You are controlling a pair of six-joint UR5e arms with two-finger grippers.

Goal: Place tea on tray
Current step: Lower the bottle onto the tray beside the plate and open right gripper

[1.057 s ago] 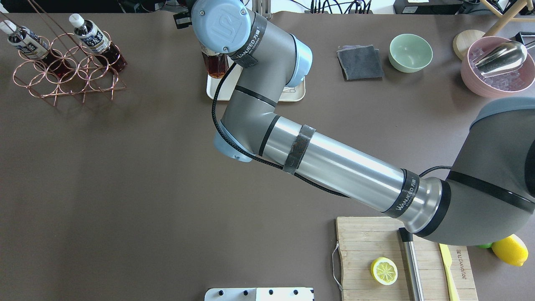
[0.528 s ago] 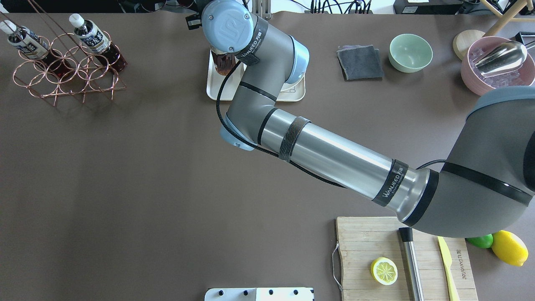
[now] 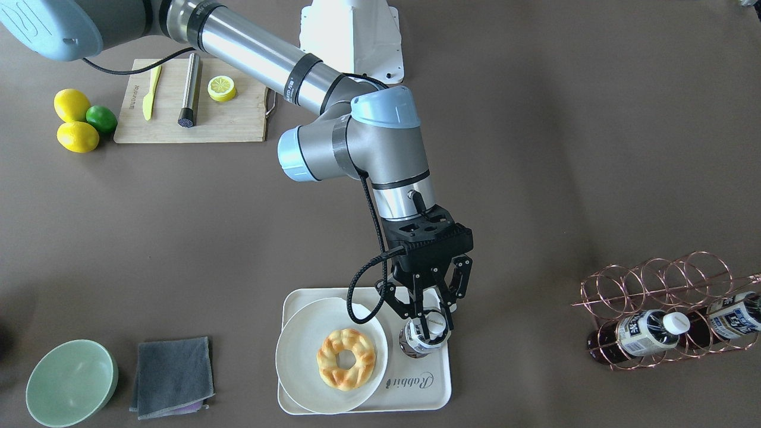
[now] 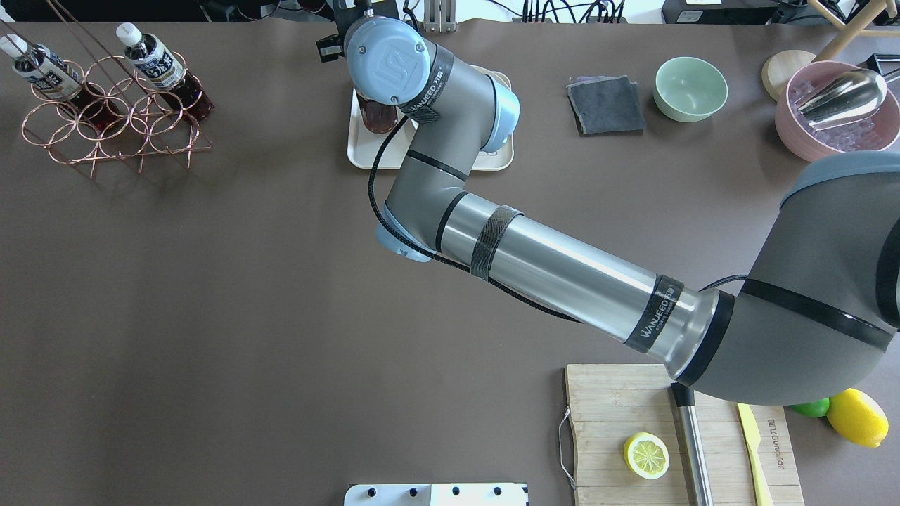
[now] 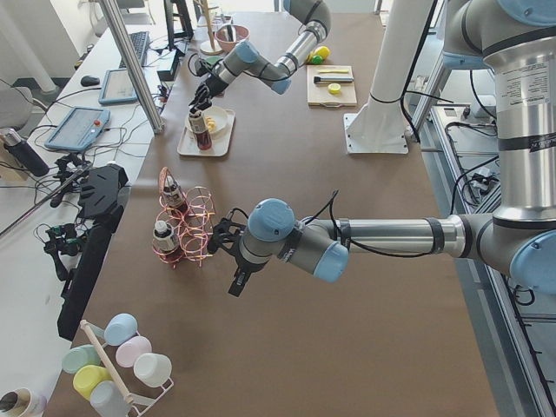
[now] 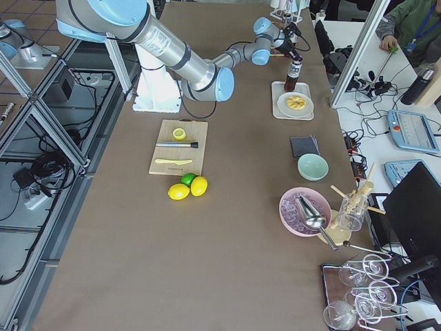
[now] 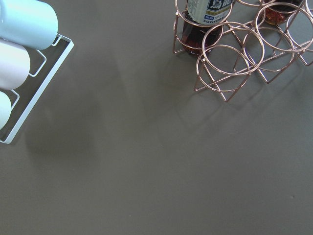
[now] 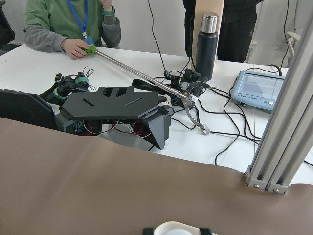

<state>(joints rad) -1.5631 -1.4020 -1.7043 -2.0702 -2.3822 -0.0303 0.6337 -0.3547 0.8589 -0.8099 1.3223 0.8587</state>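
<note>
The tea (image 3: 421,340), a small bottle of reddish-brown liquid with a white cap, stands upright over the left end of the cream tray (image 3: 416,387) marked "Rabbit". I cannot tell whether its base touches the tray. My right gripper (image 3: 433,321) points down at a slant and is shut on the bottle's cap. In the overhead view the wrist hides all but the lower part of the bottle (image 4: 377,116). Two more like bottles (image 4: 158,67) stand in the copper wire rack (image 4: 112,119). My left gripper (image 5: 224,241) shows only in the exterior left view, beside the rack; it is open.
A round white plate (image 3: 300,356) with a doughnut (image 3: 346,358) fills the tray's other half, close beside the bottle. A grey cloth (image 3: 172,375) and green bowl (image 3: 70,381) lie beyond it. A cutting board (image 3: 238,122) with lemon half, muddler and knife sits near the robot.
My right arm has carried the tea from the tray's left edge inward over the tray, toward the plate. The rack and its two bottles have not moved.
</note>
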